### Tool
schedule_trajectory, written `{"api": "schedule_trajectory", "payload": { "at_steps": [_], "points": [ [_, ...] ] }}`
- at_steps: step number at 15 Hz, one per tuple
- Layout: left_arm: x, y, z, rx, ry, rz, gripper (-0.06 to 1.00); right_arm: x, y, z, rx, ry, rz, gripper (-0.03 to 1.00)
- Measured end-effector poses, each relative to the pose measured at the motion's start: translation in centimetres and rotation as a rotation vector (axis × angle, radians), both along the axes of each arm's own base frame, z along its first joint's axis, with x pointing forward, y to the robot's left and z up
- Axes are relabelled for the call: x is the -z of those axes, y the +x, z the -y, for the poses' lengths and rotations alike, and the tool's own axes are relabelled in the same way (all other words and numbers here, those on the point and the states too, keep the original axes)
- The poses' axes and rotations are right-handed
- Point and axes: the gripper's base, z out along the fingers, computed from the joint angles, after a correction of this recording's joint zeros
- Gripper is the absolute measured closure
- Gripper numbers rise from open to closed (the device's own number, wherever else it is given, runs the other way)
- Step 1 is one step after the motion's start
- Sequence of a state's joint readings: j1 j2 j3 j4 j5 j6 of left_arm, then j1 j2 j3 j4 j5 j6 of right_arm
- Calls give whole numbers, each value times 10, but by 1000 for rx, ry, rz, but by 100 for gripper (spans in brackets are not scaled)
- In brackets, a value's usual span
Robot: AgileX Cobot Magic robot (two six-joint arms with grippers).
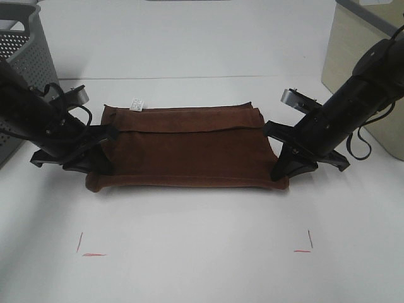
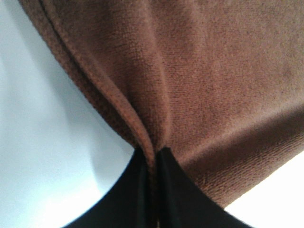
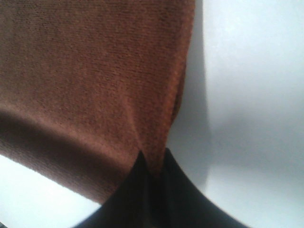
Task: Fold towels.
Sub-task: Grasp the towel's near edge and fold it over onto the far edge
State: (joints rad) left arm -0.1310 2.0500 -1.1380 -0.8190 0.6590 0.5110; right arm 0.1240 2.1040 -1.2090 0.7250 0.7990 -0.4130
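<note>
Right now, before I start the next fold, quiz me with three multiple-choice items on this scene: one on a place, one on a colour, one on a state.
1. Where does the basket stand on the table in the high view?
A. far left
B. far right
C. near edge, centre

2. What colour is the tag on the towel?
A. red
B. white
C. black

3. How are the left gripper and right gripper?
A. both open above the towel
B. only the left shut
C. both shut on the towel

Answers:
1 A, it sits at the far left.
2 B, it shows white against the brown.
3 C, each wrist view shows cloth pinched between closed fingers.
</note>
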Motion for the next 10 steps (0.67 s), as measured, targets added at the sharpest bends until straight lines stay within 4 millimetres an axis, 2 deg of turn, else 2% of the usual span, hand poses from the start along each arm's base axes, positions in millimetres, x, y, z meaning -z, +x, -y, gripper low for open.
{"api": "schedule_trajectory", "payload": {
  "at_steps": [2,7,8,9,10],
  "points": [
    [-7,1,0,-11,-2,18,90,-11,5,-1,2,6,39,97],
    [-32,29,-1,-77,9,99,90,-52,50,-7,-11,30,216,97],
    [-39,43,-1,-97,14,136,90,-58,65,-8,-24,29,235,97],
    [-40,47,-1,-99,18,145,90,-58,70,-9,-25,31,240,97],
    [-37,65,0,-105,26,168,90,-59,92,-11,-33,26,260,97]
  ]
}}
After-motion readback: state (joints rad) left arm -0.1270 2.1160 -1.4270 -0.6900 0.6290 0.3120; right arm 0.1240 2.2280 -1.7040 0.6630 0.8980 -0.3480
